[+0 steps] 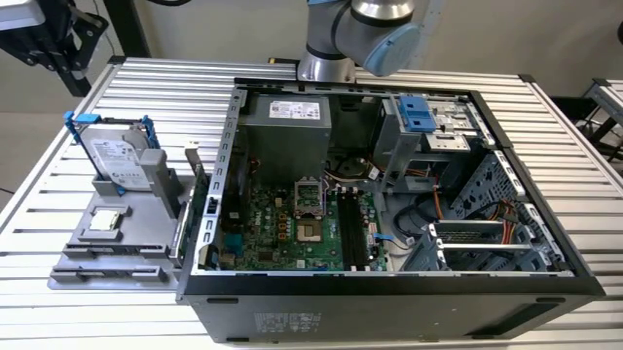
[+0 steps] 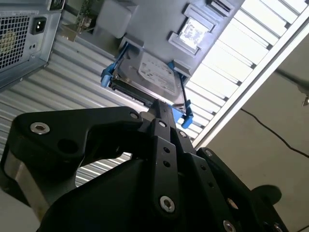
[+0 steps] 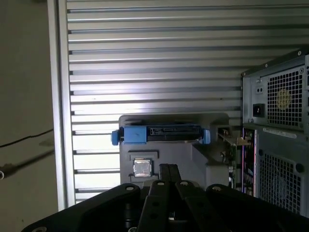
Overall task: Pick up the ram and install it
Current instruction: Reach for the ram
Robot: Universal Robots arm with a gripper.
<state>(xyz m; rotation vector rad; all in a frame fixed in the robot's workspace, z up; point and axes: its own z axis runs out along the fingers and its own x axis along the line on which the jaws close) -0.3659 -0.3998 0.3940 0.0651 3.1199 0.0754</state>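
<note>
Black linkage of the hand sits closest in both wrist views, its 2 fingers pressed together on nothing, above the table near the grey fixture. The first wrist view shows the hard drive edge-on beside the processor chip, while the second wrist view shows its labelled face. The exterior view alone looks into the open computer case at the motherboard and its black slots; I cannot tell where the ram is.

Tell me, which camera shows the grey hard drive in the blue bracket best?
The exterior view: the grey hard drive stands whole, white label facing the camera. The second wrist view shows it slanted, the first wrist view edge-on.
</note>
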